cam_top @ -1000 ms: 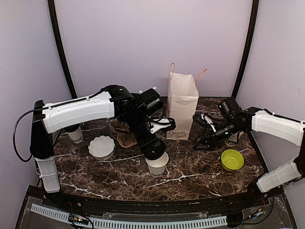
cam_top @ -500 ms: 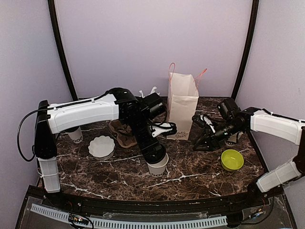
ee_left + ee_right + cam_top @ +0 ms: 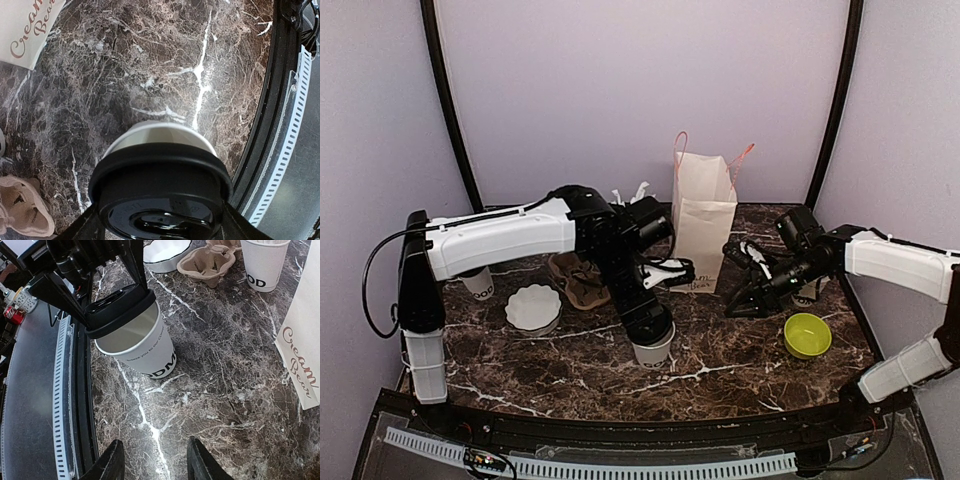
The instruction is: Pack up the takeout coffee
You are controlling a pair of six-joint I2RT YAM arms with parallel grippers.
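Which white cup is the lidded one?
The far-left cup beyond the cardboard carrier: it wears a black lid. The cup at front centre is still open, with a lid held over it by the left gripper's fingers.

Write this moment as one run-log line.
left gripper: shut on black lid, over open cup | right gripper: open, empty | cup outside paper bag

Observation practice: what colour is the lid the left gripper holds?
Black; the lid shows best in the left wrist view.
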